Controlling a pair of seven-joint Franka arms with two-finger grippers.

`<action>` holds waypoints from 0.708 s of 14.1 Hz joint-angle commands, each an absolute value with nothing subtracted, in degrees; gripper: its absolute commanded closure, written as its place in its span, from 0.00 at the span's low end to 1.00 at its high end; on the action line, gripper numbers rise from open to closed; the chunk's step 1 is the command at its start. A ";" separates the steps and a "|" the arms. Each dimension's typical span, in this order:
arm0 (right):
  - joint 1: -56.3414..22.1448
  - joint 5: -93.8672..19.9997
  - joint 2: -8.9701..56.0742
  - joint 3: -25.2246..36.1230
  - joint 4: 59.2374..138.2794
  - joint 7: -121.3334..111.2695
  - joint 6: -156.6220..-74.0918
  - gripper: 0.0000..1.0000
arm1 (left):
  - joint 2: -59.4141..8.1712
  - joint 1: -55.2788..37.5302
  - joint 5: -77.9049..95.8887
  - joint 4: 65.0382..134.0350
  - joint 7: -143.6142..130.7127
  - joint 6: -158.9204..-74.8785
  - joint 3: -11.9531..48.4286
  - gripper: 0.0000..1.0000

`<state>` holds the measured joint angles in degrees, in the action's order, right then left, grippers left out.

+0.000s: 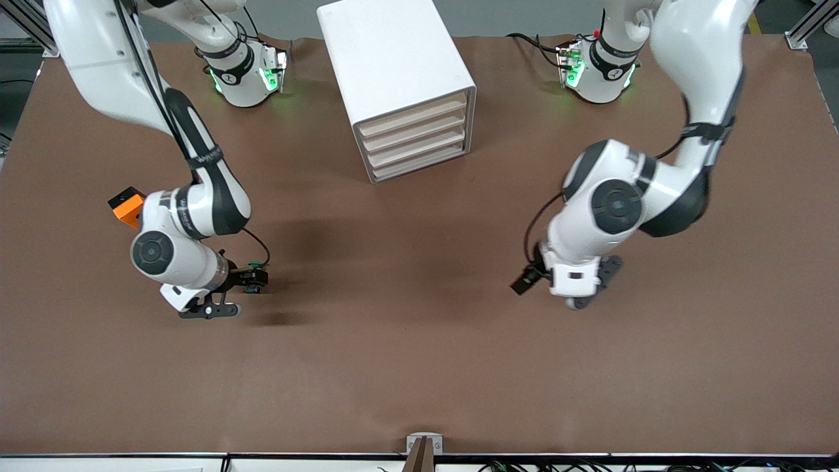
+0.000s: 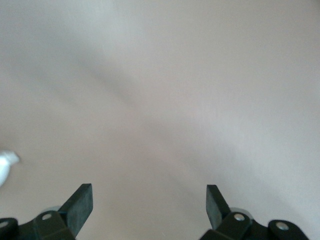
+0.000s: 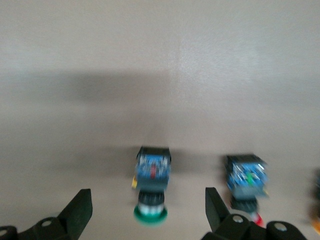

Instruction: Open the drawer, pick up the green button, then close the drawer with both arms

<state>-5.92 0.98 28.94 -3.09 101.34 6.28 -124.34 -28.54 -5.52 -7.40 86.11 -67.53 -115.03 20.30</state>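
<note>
The white cabinet (image 1: 393,65) stands at the middle of the table, nearer the robots' bases, with all four beige-fronted drawers (image 1: 416,141) shut. My right gripper (image 1: 210,308) points down at the table toward the right arm's end. In the right wrist view it (image 3: 148,197) is open, and the green-capped button (image 3: 153,167) lies on its side on the table between the fingers, untouched. The button is partly hidden under the arm in the front view. My left gripper (image 1: 593,286) is high over bare table toward the left arm's end, and it is open and empty (image 2: 149,192).
A red-capped button (image 3: 245,182) lies beside the green one, and a yellow thing (image 3: 317,200) shows at that view's edge. A white object (image 2: 5,162) shows at the edge of the left wrist view. A brown mat (image 1: 419,367) covers the table.
</note>
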 commanded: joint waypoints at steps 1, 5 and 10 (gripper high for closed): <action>-5.27 1.14 20.68 -4.13 101.08 6.59 -115.69 0.00 | -24.54 -2.30 -9.40 86.31 -59.10 -111.37 20.74 0.00; -4.75 0.79 11.53 -4.04 101.07 6.06 -109.18 0.00 | -18.47 1.93 -9.32 86.22 -46.53 -105.23 20.74 0.00; -2.83 0.79 6.59 -3.43 95.30 2.12 -97.50 0.00 | -9.60 7.72 -7.92 86.22 -27.90 -94.51 20.83 0.00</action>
